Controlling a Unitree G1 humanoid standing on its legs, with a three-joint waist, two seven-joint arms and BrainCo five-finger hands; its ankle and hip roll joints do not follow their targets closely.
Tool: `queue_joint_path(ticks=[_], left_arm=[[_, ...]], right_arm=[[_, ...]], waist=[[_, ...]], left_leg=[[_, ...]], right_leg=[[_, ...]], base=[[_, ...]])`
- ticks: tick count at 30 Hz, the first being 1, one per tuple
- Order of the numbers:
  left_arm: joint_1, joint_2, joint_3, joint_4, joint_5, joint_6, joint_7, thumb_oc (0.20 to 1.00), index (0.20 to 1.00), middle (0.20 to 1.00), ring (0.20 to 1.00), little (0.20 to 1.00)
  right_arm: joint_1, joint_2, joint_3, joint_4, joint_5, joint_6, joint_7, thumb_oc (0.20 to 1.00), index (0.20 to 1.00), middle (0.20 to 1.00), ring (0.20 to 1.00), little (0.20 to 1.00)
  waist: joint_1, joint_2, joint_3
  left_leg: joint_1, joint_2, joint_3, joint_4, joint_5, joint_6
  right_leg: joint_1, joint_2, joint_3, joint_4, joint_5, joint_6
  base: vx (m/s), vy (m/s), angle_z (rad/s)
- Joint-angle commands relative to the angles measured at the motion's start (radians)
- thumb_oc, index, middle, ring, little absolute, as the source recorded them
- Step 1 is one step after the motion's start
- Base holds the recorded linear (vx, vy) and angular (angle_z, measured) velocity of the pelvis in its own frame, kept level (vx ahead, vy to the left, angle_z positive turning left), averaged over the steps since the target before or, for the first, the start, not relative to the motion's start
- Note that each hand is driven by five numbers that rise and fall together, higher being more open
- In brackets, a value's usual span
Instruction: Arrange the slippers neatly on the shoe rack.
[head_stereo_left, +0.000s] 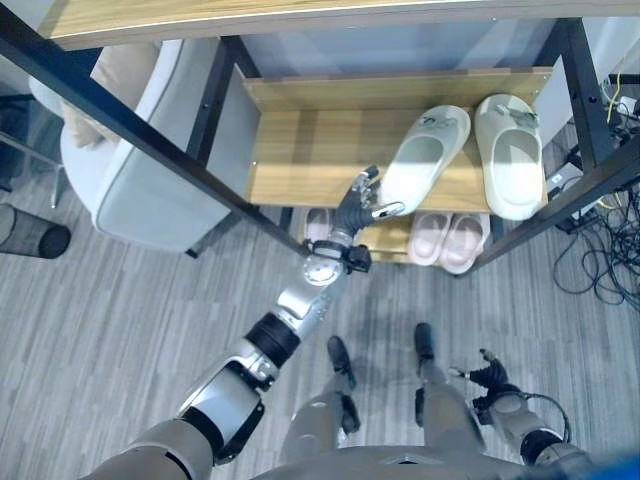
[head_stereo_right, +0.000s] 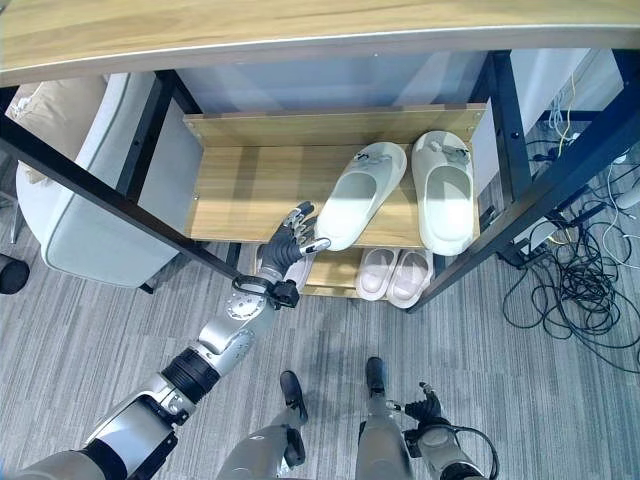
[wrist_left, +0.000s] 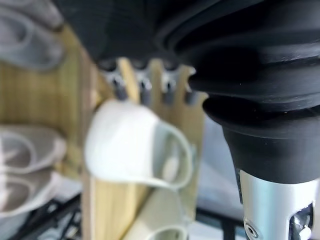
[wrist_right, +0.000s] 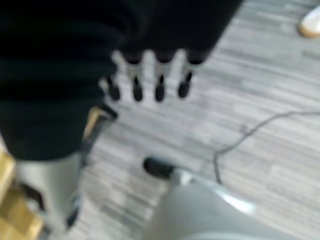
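While the right hand (head_stereo_left: 490, 378) is hanging relaxed, the left hand (head_stereo_left: 362, 200), fingers straight, is nudging the crooked slipper (head_stereo_left: 425, 152) at the shoe rack (head_stereo_left: 300, 150)'s front edge, needing squaring beside its mate (head_stereo_left: 510, 150).

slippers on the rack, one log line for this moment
left hand: open, at angled pale green foam slipper heel | second slipper: straight | right hand: idle

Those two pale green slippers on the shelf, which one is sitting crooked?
The left pale green slipper, by the left hand, lies slanted, its heel at the shelf's front edge. The right pale green slipper lies nearly straight.
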Motion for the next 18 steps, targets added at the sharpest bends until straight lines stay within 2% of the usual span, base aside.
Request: queue_joint_path(ticks=[1,18], left_arm=[[-0.097,-0.043,-0.013,-0.027,-0.027,-0.022,-0.011,1.0,1.0,1.0,1.0,1.0],[-0.179,-0.136,-0.066,0.049,-0.019,-0.019,0.011,1.0,1.0,1.0,1.0,1.0]], right_arm=[[-0.029,-0.038,0.026,-0.016,-0.005,-0.002,-0.017,1.0,1.0,1.0,1.0,1.0],[-0.058,-0.048,0.055,-0.004,0.009,-0.002,-0.022,1.0,1.0,1.0,1.0,1.0]], waist=[[0.006,0.024,0.046],[-0.01,0.015,0.062]], left_leg=[[-0.043,0.0,-0.108,0.012,-0.03,-0.024],[-0.052,0.004,-0.106,0.012,-0.024,-0.025]], right_leg=[[-0.065,-0.016,-0.053,0.082,-0.088,0.033],[-0.079,-0.007,-0.044,0.089,-0.088,0.029]], base=[[0.0,0.0,0.0],[0.0,-0.002,0.0]])
